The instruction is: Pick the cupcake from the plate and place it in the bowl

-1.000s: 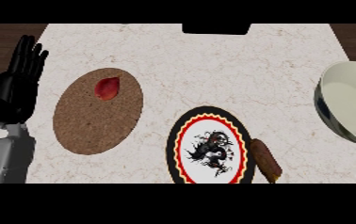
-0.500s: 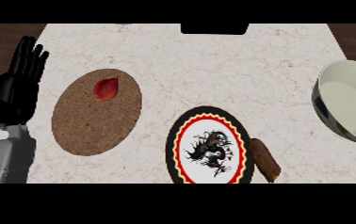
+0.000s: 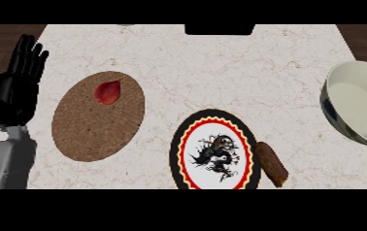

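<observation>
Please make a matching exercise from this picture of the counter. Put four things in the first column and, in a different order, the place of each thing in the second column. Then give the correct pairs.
Things:
1. left hand
2. red item
3. brown oblong item
4. bowl

Places:
A. at the view's right edge, partly cut off
B. lying on the brown round mat
C. at the view's left edge, fingers up, resting
D. by the right rim of the plate with the black dragon picture

Pairs: 1-C, 2-B, 3-D, 4-A
</observation>
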